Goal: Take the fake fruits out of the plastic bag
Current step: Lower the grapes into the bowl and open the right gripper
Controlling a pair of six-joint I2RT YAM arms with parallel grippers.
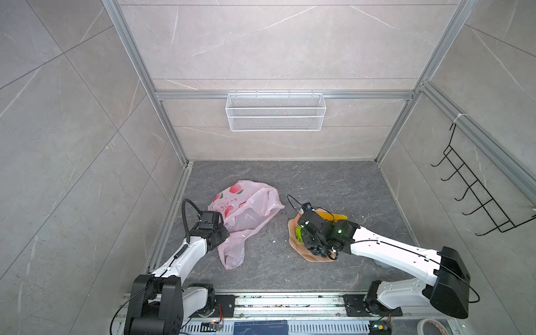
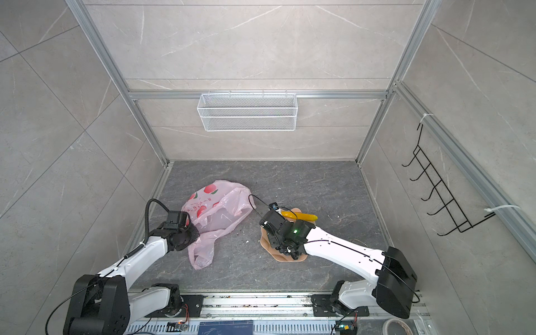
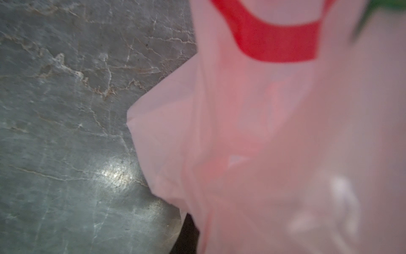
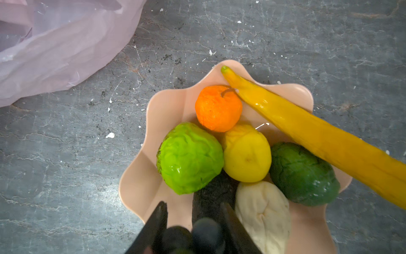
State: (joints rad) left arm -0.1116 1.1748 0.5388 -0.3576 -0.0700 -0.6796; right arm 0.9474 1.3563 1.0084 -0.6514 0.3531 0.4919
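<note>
Looks close to finished; out of the bag (image 1: pixel 249 211) and heaped on the plate (image 4: pixel 140 176) already: banana (image 4: pixel 307 132) slanting across the far rim, orange (image 4: pixel 217 108) just beside its thin end, light green fruit (image 4: pixel 190 157), yellow fruit (image 4: pixel 247 154), dark green fruit (image 4: pixel 303 173), cream piece (image 4: pixel 263 213) and, wedged between the light green and the cream, dark piece (image 4: pixel 211 191); in a top view, grapes (image 1: pixel 317 251) at the plate's near edge, half hidden under the right arm; right claw (image 4: pixel 193 205) low over the plate, jaws parted astride the dark piece, with blurred dark grapes between them in the right wrist view; cannot tell whether pressing on the bunch or clear of it, so probably the setting-down of the grapes, though only as a guess; bag well apart from the plate, on the left of the bench (image 4: pixel 66 154), slack and mostly flat, with no bulge or coloured lump showing through the film in both top views; cannot rule out a small piece tucked in the folds or beneath the left arm; left claw (image 1: pixel 220 233) closed at the bag's near edge, with film filling the left wrist view up close, so seemingly pinching the bag and pinning it in place; left to do, at most: free the grapes, draw the right claw back, check the bag for stragglers and let the film go; on the bench otherwise only white crumbs (image 4: pixel 109 135) near the plate.
</note>
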